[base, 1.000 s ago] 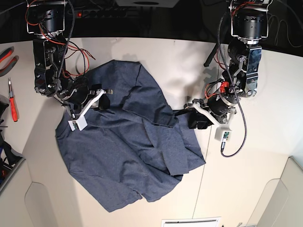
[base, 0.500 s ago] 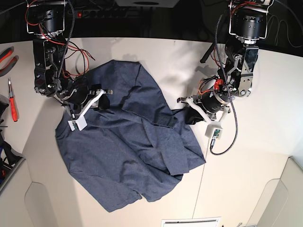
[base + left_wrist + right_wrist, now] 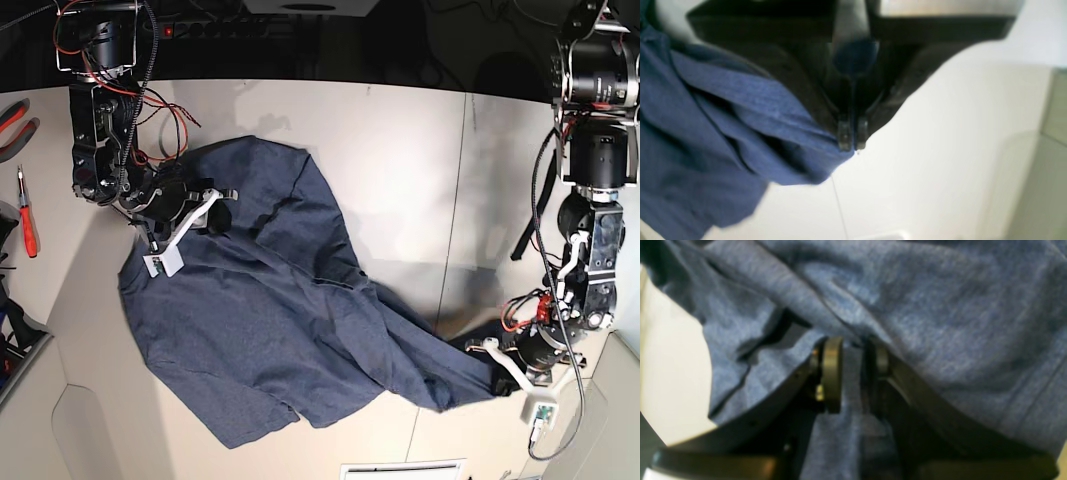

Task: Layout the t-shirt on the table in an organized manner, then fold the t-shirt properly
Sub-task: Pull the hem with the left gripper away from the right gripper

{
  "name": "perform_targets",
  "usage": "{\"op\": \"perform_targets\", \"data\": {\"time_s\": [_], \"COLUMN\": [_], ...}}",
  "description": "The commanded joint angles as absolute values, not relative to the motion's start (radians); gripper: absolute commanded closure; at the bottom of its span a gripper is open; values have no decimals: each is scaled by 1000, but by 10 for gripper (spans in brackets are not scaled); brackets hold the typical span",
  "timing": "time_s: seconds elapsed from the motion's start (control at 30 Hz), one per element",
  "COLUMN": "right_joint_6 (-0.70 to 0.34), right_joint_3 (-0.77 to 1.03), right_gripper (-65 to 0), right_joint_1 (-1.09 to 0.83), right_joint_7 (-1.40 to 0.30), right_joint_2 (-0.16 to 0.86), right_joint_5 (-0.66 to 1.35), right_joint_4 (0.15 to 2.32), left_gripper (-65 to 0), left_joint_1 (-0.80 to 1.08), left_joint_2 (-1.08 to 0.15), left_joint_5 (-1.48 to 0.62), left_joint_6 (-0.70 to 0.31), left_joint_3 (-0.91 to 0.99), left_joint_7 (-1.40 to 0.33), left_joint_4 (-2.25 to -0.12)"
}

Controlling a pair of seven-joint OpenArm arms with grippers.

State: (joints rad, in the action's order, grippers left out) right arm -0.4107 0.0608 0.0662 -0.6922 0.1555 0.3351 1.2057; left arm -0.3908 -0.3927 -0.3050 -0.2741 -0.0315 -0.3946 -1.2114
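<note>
1. One garment lay in view: the t-shirt (image 3: 270, 330), a heathered navy-blue cotton knit, spread rumpled across the table (image 3: 400, 170), with one corner drawn out in a long tapering tongue toward the base view's lower right.
2. The table was a single off-white, smooth, flat top, crossed by one thin dark seam line (image 3: 455, 240).
3. Two arms worked the cloth, each ending in a black two-fingered gripper with a white bracket beside it.
4. The left gripper (image 3: 497, 375) sat at the stretched tip of the shirt, near the table's lower right corner in the base view. In the left wrist view its jaws were clenched together (image 3: 852, 136), pinching a bunched fold of the t-shirt (image 3: 740, 126) right at the fingertips; the fabric there was ridged in soft folds.
5. The right gripper (image 3: 213, 208) rested on the shirt's upper left part in the base view. In the right wrist view a strip of the t-shirt (image 3: 907, 306) ran between its round-tipped fingers (image 3: 832, 373), and the right gripper (image 3: 853, 368) stood grasping that strip, with the jaws parted only by the cloth's thickness.
6. At the base view's left edge lay one red-handled screwdriver (image 3: 26, 215) and one pair of red-handled pliers (image 3: 14, 122).
7. No lettering showed on the visible fabric.
</note>
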Motion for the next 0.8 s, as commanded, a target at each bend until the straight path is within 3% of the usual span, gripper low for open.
{"op": "perform_targets", "data": {"time_s": [0.0, 0.3, 0.53, 0.63, 0.7, 0.77], "right_joint_6": [-362, -336, -336, -336, -336, -336], "right_joint_3": [64, 64, 64, 64, 64, 64], "right_gripper": [-142, -142, -142, -142, -142, -142], "right_joint_1": [57, 55, 55, 55, 55, 55], "right_joint_7": [-770, -770, -759, -759, -759, -759], "right_joint_2": [171, 171, 171, 170, 169, 169], "right_joint_5": [239, 197, 198, 197, 197, 197], "right_joint_4": [1198, 1198, 1198, 1198, 1198, 1198], "left_gripper": [0, 0, 0, 0, -116, -159], "left_joint_1": [-448, -627, -610, -556, -509, -463], "left_joint_2": [-418, -498, -546, -546, -546, -546], "left_joint_5": [-313, -318, -330, -367, -401, -435], "left_joint_6": [-269, -270, -274, -332, -370, -399], "left_joint_3": [-26, -26, -26, -26, -26, -26], "left_joint_7": [-374, -425, -551, -579, -582, -587], "left_joint_4": [-1231, -1276, -1369, -1369, -1369, -1369]}}
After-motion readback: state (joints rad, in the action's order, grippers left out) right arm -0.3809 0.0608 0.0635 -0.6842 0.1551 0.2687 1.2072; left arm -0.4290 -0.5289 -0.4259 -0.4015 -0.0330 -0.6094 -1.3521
